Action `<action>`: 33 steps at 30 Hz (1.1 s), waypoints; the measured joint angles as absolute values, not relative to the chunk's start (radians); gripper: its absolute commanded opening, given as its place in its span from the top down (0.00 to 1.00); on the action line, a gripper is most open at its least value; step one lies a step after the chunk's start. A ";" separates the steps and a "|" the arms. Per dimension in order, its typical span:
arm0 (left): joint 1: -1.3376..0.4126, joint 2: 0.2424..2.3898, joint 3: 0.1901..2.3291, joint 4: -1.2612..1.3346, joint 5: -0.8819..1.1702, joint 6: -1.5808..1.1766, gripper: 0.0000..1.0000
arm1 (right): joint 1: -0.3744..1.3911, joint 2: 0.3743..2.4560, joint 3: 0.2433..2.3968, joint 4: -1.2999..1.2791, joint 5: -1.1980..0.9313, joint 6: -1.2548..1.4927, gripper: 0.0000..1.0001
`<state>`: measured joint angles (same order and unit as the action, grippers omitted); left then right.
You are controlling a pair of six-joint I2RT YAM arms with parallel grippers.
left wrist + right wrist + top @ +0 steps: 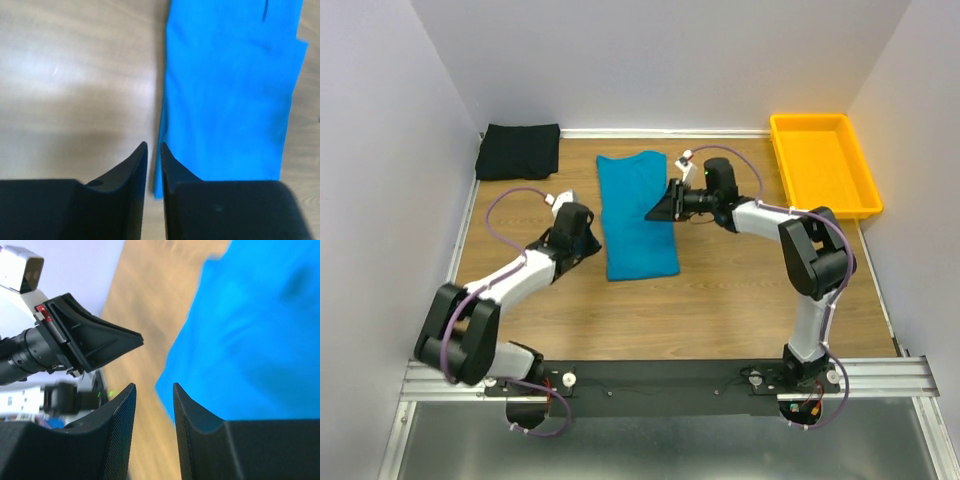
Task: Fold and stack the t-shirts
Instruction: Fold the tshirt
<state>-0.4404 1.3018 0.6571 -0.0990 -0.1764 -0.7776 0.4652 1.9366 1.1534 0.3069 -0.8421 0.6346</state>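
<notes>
The teal-blue t-shirt lies on the table as a long folded strip; it also shows in the left wrist view and the right wrist view. The black t-shirt lies folded at the back left corner. My left gripper is low at the strip's left edge near its front end, jaws almost together with nothing between them. My right gripper hovers over the strip's right edge, jaws a little apart and empty. The left gripper shows opposite it in the right wrist view.
A rigid yellow tray stands at the back right against the wall. White walls close in the wooden table on three sides. The arms' rail runs along the near edge.
</notes>
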 measured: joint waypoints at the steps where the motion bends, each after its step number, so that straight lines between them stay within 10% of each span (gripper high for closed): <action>1: -0.422 1.334 0.680 -0.089 -0.157 -0.766 0.81 | 0.441 1.951 1.181 0.304 -0.846 0.633 0.58; 19: -0.237 1.932 1.107 0.086 0.141 -0.674 0.87 | 0.291 2.355 1.459 0.316 -0.907 0.690 0.62; 26: -0.215 1.917 1.102 0.064 0.163 -0.672 0.70 | 0.275 2.309 1.420 0.292 -0.889 0.674 0.56; 33: -0.243 1.668 1.015 -0.047 0.093 -0.614 0.30 | 0.283 2.023 1.293 0.135 -0.773 0.597 0.42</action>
